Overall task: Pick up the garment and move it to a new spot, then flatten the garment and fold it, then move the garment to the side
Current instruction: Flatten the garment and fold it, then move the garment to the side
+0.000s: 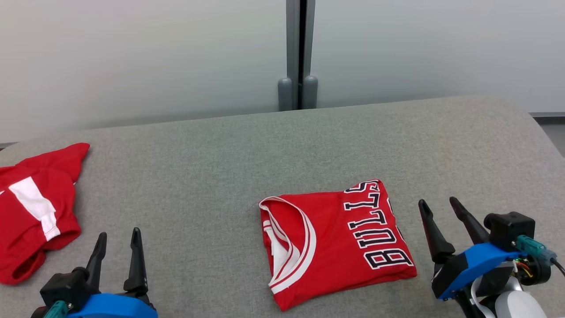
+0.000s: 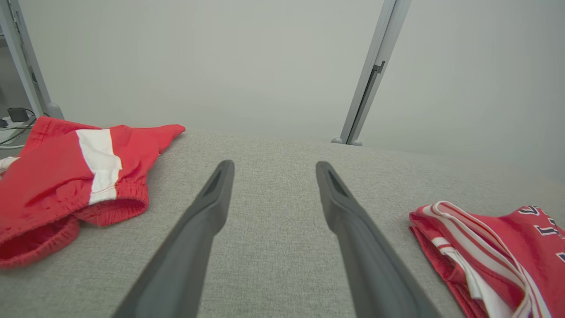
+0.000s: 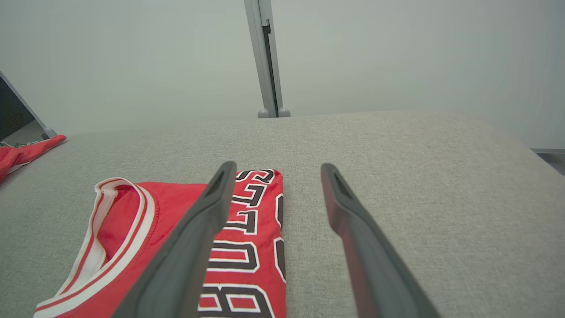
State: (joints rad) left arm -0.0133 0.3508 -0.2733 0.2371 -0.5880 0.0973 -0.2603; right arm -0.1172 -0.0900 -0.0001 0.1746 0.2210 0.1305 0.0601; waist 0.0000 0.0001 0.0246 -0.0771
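Grey woven-fabric table (image 1: 309, 145): bearing everything.
Red black-lettered jersey (image 1: 326, 238), white-trimmed collar: lying folded right of centre, seemingly parked as finished.
Crumpled red white-striped shorts (image 1: 31, 212): lying far left.
Right gripper (image 1: 437, 201): gaping, empty, just beside jersey.
Left gripper (image 1: 119, 234): gaping, empty.

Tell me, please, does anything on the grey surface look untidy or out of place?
Only slightly. The red shorts at the left end of the grey surface lie crumpled, not folded. The folded Bulls jersey near the middle is neat, though a little turned, its lettering running sideways. Nothing looks damaged.
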